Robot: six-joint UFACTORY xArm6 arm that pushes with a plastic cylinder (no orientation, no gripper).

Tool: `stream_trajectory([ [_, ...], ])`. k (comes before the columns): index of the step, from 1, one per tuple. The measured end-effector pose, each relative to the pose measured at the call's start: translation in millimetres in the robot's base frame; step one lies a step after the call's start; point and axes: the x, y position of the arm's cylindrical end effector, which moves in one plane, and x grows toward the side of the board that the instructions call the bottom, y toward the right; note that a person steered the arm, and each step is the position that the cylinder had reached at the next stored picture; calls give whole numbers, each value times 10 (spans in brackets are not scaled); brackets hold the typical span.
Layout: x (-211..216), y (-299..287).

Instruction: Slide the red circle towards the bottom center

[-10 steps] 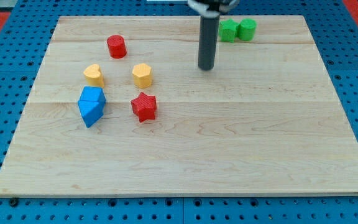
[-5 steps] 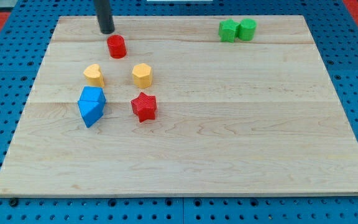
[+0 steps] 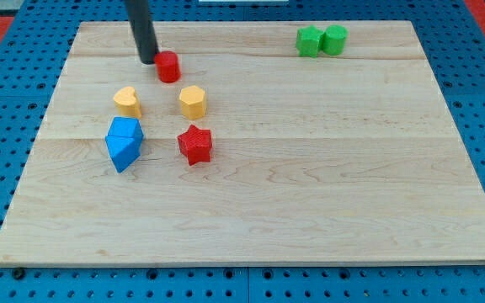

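One small red circle block [image 3: 168,66] sits touching my tip [image 3: 147,61], on its right and slightly lower; I have no gripper, just the dark rod.

The rod above my tip [image 3: 147,61] runs off the view's top edge.

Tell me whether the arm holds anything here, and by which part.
Nothing is held: the arm ends in a plain rod. My tip sits against the upper-left side of the red circle, placed to push it, not to grip it.
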Motion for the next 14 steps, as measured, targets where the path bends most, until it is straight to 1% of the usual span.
stream_trajectory([
  [1,227,196],
  [2,391,631],
  [3,461,1156],
  [5,537,1540],
  [6,778,1657],
  [8,1410,1759],
  [10,1417,1914],
  [11,1565,2100],
  [12,1791,2109],
  [13,1853,2244],
  [14,1905,2524],
])
